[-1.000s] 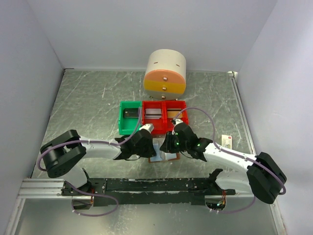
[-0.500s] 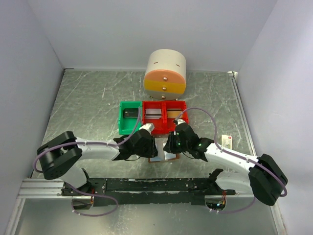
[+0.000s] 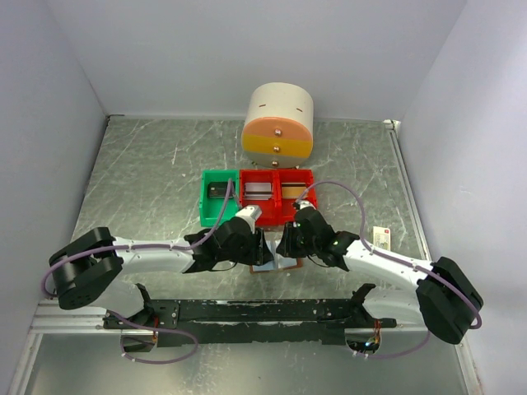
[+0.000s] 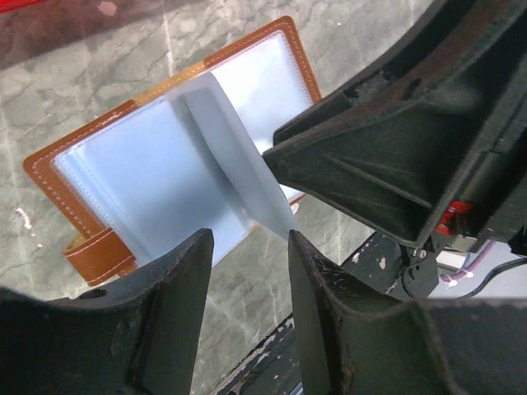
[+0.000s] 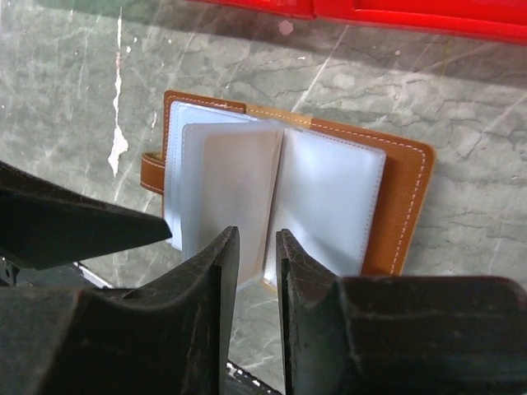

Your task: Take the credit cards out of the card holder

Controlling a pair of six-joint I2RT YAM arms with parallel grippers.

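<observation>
The card holder (image 5: 329,197) lies open and flat on the counter (image 3: 148,181). It is just in front of the red bins (image 5: 412,8), between the two arms. One pale leaf (image 5: 230,181) stands up from its middle.

The right gripper (image 5: 257,237) has its fingers close together at the edge of that leaf. It does not seem to pinch it, though the thin edge is hard to see. The left gripper (image 4: 249,243) is spread. The leaf's low corner sits in the gap, and nothing is held.

I think the step now is to get a card out of that leaf. I cannot tell if a card sits inside, because the leaf looks grey and cloudy.

To do it well, the right gripper should hold the leaf steady and not tug up, or the whole holder may lift off the counter. The left gripper should come in at the open side of the leaf. It should close on the card only, not on the plastic too, and pull straight along the pocket. Slow and gentle is best, since the two grippers are very near each other and could bump.
</observation>
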